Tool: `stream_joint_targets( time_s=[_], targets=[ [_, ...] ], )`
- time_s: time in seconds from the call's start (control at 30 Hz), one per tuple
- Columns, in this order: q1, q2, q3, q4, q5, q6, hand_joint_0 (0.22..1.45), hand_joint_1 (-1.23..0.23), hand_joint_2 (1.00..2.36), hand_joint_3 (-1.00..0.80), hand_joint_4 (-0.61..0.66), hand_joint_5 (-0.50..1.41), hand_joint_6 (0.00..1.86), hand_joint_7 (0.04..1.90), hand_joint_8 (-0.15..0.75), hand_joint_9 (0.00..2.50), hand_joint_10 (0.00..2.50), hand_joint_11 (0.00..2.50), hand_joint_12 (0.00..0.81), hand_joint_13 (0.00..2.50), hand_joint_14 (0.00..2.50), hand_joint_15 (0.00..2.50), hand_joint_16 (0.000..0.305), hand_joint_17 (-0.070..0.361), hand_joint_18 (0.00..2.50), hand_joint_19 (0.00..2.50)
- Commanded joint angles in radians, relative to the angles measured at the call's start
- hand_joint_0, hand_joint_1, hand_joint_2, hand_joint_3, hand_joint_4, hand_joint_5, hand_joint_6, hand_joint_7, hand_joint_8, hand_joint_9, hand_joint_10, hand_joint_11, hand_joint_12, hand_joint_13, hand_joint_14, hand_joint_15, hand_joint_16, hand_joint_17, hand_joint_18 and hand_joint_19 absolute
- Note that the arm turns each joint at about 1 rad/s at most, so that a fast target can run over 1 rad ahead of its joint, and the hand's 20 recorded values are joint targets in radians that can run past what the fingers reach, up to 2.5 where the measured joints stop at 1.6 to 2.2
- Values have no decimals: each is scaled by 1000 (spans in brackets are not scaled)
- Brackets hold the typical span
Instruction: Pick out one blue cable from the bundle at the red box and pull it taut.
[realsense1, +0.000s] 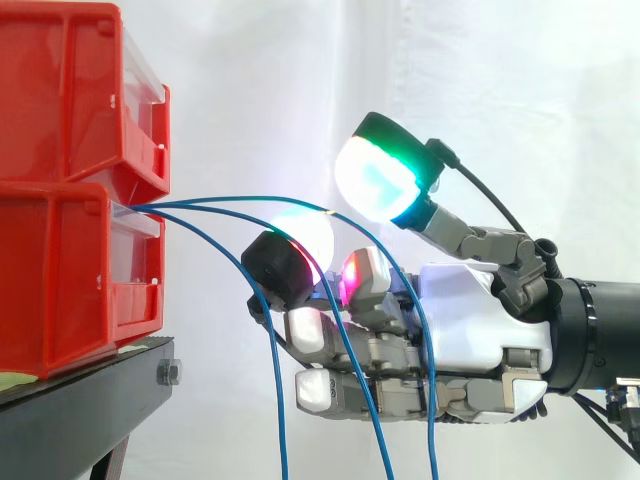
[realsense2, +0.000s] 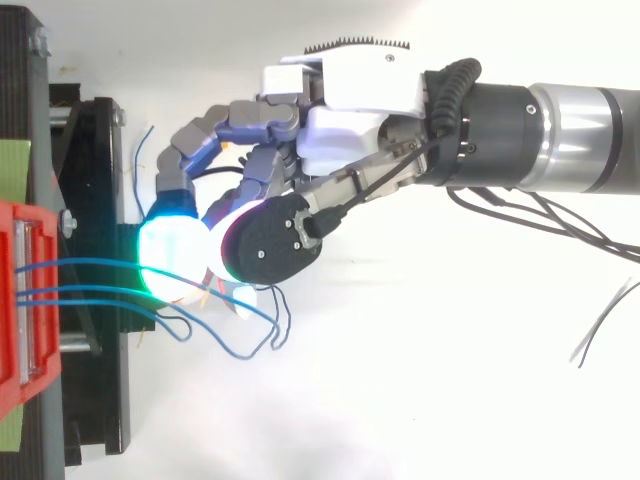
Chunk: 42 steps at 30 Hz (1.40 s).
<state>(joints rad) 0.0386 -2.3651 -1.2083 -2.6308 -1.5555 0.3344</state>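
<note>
Stage: pre-grasp | cables (realsense1: 215, 205): three blue, slack, arcing from lower bin (realsense1: 60, 270), hanging across hand (realsense1: 470, 320) | fingers (realsense1: 283, 268): loosely bent, thumb pad (realsense1: 378, 178) apart above, nothing pinched | left: single one out, pinch, pull taut.

1. Red bins (realsense1: 60, 270): smooth, glossy moulded plastic.
2. Blue cables (realsense1: 278, 400): thin, smooth plastic sheath.
3. Hand (realsense1: 470, 320): palm shell of white glossy plastic.
4. Stand (realsense1: 80, 400): black matt metal, with a bare shiny bolt (realsense1: 168, 373).
5. Curtain (realsense1: 300, 80): white matt cloth, softly creased.
</note>
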Motion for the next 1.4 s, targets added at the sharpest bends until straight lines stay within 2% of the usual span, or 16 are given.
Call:
stream_joint_targets(
  time_s=[0.0,0.3,0.73,1.0,1.37],
  targets=[
    [0,0,0,0,2,0,522,-685,1000,-500,150,-269,840,806,324,1218,17,563,167,805,12,327,11,25,502,426],
    [0,0,-2,0,2,0,513,-681,1000,-500,152,-274,834,791,316,1127,17,589,175,762,12,340,11,26,445,449],
    [0,0,-5,0,0,0,506,-668,1000,-500,180,-271,826,784,338,1047,10,295,169,767,11,305,12,27,447,439],
    [0,0,-5,0,-1,0,507,-655,1000,-500,169,-270,822,800,330,1199,19,638,172,762,12,323,12,26,446,443],
    [0,0,-5,0,-3,0,507,-645,1000,-500,159,-273,823,797,312,1224,24,834,177,753,12,344,12,27,437,452]
  ],
)
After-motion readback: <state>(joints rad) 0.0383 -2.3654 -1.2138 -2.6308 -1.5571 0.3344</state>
